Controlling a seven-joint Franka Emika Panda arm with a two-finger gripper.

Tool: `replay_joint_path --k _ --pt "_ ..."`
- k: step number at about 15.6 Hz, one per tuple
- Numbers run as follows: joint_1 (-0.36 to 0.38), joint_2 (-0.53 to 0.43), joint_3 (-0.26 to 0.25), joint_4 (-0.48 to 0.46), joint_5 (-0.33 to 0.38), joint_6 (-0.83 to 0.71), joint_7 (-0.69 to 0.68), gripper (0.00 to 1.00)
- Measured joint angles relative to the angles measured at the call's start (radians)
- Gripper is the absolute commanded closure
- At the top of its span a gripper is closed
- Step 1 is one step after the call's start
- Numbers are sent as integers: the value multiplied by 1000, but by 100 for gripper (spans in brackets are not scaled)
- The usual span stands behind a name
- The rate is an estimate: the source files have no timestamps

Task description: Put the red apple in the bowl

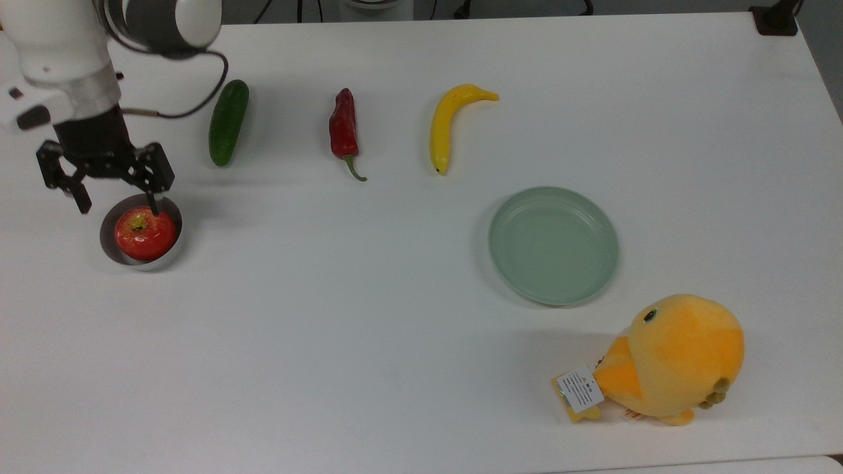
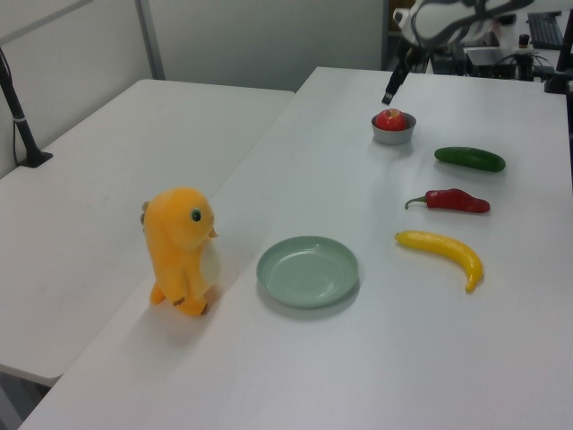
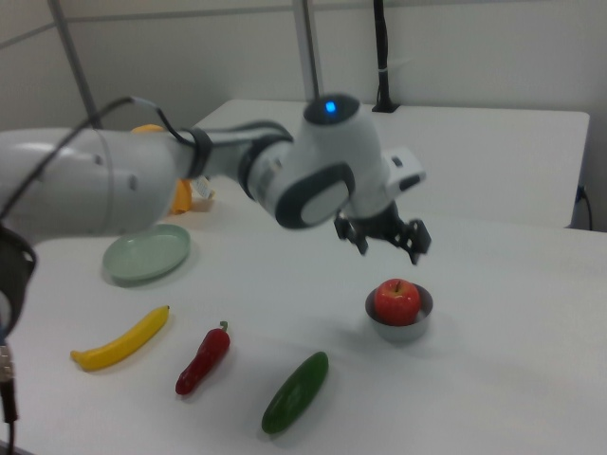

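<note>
Partly hidden bowl under red apple, open claw above.

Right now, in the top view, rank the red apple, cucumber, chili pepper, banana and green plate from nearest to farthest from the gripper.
From the gripper:
1. Red apple, in the bowl just below it.
2. Cucumber, up and to the right.
3. Chili pepper, further right.
4. Banana, right again.
5. Green plate, farthest right.
</note>
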Motion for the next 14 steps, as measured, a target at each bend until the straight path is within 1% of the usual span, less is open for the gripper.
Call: replay_joint_path --k 5,8,11,14 --pt "4 -214 1 11 0 -257 186 0" --pt "24 -351 1 10 0 -442 299 0" --pt "67 -444 3 6 0 -593 433 0" --pt "145 -492 4 6 -4 -704 595 0"
